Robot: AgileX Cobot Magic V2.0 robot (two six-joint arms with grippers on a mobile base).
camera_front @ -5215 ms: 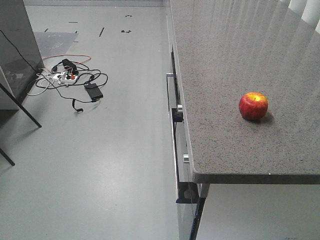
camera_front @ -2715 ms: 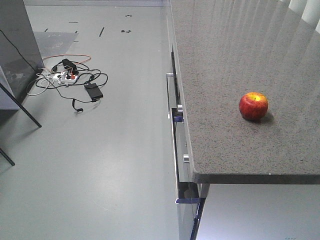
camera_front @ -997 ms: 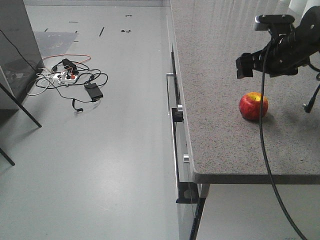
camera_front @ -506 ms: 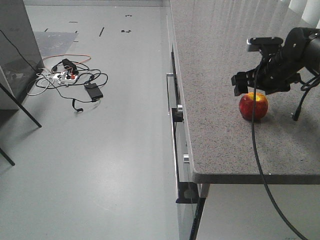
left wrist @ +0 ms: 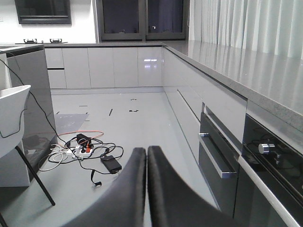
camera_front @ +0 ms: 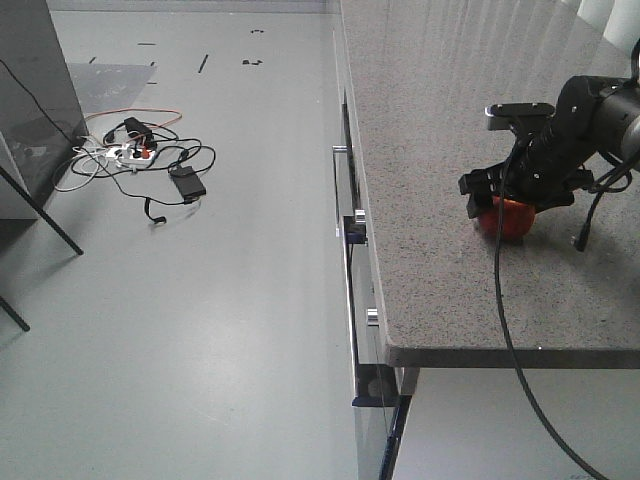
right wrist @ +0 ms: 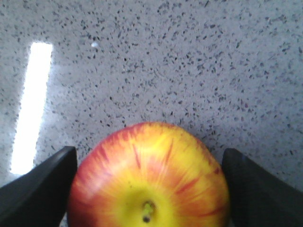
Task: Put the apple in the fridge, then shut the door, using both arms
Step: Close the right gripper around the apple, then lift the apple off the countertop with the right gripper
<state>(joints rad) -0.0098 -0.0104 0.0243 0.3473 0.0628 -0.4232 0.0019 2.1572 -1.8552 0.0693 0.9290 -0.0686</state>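
Apple [right wrist: 149, 177] — stem up on speckled counter [camera_front: 430, 120], right side, centred between fingers [right wrist: 45, 187] of right gripper [camera_front: 512, 203]; jaws wide, straddling, nothing clamped. Left gripper [left wrist: 146, 189] — pressed together, empty, over floor, farther away.

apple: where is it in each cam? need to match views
Exterior front-facing: apple right of centre on the countertop, half hidden under the right gripper.
Left wrist: not in it.
Right wrist: bottom centre, between the gripper's fingers.
Shared landmark: the speckled grey countertop.
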